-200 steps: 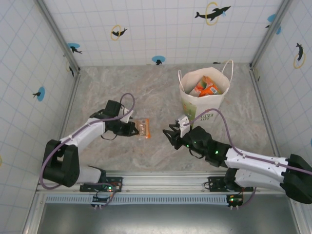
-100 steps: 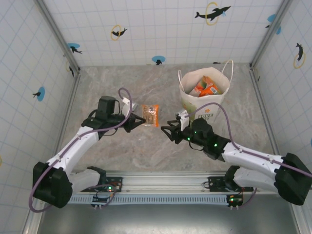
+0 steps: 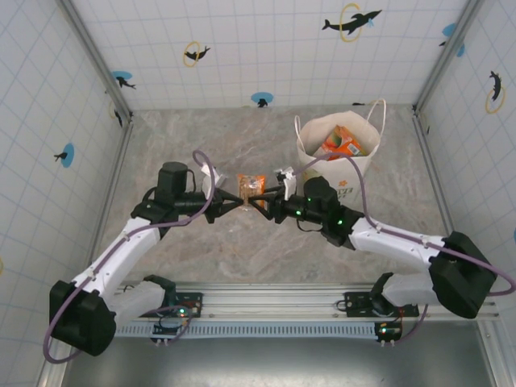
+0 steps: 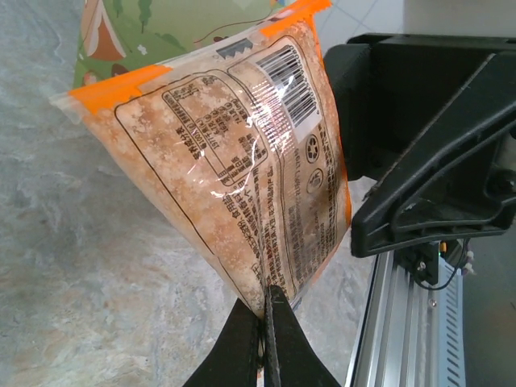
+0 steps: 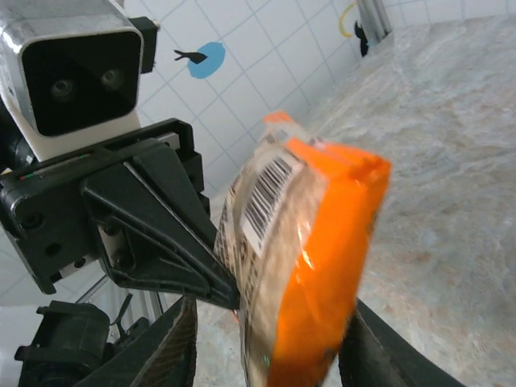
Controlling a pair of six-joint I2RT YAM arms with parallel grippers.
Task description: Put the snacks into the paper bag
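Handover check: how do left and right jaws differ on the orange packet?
Left jaws are shut, pinching the orange packet by one edge; right jaws stand open, straddling it with a gap. Left jaws carry it; right jaws don't grip yet. Both meet at it, beside the paper bag.

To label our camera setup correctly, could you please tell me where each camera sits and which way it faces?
Top external: fixed overhead at the near edge, looking down on the grey marbled table; left claw and right claw meet at the orange glossy snack packet beside the white printed paper bag.
Left wrist: mounted behind the shut left claw, looking past it toward the right claw.
Right wrist: mounted behind the right claw, looking between its open fingers toward the left claw.
Shared: every view shows the packet.
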